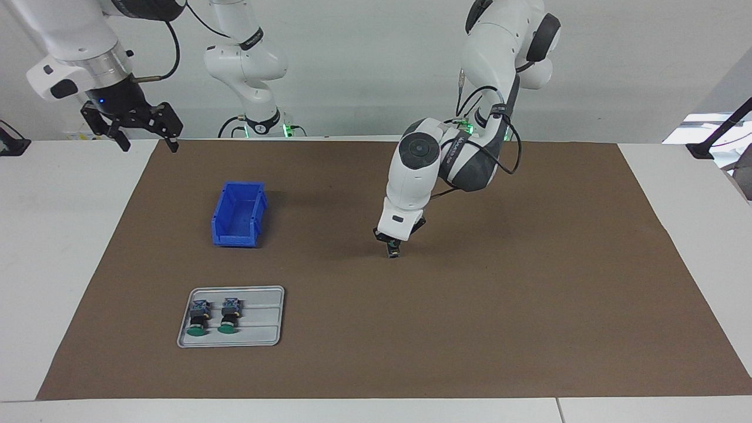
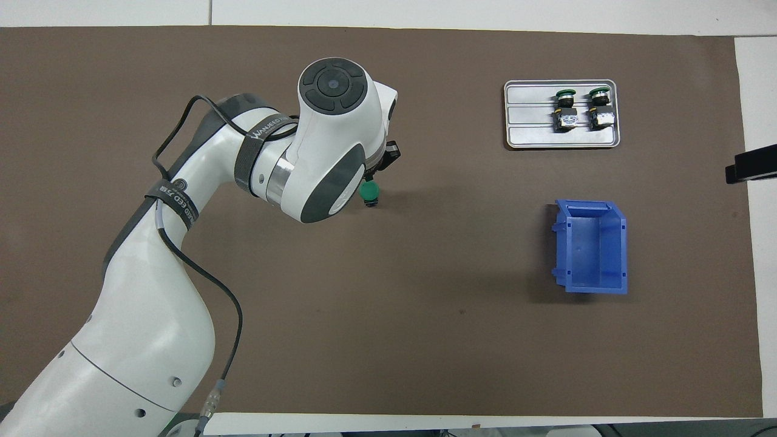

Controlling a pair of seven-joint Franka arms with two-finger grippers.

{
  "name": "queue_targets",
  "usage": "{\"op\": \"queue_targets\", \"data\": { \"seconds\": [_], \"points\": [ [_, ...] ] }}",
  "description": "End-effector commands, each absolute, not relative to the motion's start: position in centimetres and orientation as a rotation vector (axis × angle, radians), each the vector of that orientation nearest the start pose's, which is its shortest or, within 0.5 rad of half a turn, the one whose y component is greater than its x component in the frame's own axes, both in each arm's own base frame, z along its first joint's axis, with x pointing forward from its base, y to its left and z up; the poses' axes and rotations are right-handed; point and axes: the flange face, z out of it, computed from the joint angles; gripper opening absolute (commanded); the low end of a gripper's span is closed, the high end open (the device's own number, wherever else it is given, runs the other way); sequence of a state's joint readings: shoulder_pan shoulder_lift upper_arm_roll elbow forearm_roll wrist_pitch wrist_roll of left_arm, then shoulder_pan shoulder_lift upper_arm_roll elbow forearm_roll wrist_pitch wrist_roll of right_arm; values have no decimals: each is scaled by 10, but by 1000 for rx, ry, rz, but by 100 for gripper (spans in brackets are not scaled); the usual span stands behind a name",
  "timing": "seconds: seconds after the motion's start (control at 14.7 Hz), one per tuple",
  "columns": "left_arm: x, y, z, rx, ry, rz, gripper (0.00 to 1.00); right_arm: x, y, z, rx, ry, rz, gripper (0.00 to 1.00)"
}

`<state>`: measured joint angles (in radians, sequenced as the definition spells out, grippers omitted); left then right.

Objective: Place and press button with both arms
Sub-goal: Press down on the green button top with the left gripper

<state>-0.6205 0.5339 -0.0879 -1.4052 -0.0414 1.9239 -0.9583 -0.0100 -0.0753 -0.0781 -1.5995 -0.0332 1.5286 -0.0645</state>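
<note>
- The left gripper [image 1: 393, 251] is low over the middle of the brown mat [image 1: 529, 294]. It points straight down.
- Its fingers are closed just above the button [image 2: 369, 193]. The button stands up with its green cap on top, as the overhead view shows.
- In the facing view the bottom of the button is right at the mat. I cannot tell if it touches.
- The left arm [image 2: 182, 255] bends in a big curve over the mat from its own end of the table [image 1: 59, 264].
- The right gripper [image 1: 144, 136] waits high up over the table edge at the robots' end, by the corner of the mat. Its fingers are spread wide and hold nothing.
- A blue bin [image 1: 238, 214] sits on the mat toward the right arm's end. It is open on top and looks empty.
- A grey tray [image 1: 258, 320] lies on the mat, farther from the robots than the bin. In the facing view the tray is at about 6 o'clock from the bin.
- Two more buttons [image 1: 212, 316] lie side by side on the tray. Their green caps point away from the robots.
- In the facing view the bin is at about 9 o'clock from the standing button, and the tray is at about 8 o'clock, both well apart from it.
</note>
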Motion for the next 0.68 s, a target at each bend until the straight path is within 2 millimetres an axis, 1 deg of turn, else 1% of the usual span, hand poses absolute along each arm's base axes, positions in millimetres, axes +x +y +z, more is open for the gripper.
{"op": "queue_targets", "data": {
  "seconds": [0.0, 0.14, 0.48, 0.61],
  "points": [
    [536, -455, 396, -3150, -403, 99, 0, 516, -54, 648, -3172, 12, 7, 99],
    [527, -457, 387, -3138, -387, 119, 0, 516, -54, 648, -3172, 12, 7, 99],
    [518, -453, 383, -3113, -379, 158, 0, 516, -54, 648, -3172, 12, 7, 99],
    [510, -460, 386, -3112, -364, 159, 0, 516, -54, 648, -3172, 12, 7, 99]
  ]
}}
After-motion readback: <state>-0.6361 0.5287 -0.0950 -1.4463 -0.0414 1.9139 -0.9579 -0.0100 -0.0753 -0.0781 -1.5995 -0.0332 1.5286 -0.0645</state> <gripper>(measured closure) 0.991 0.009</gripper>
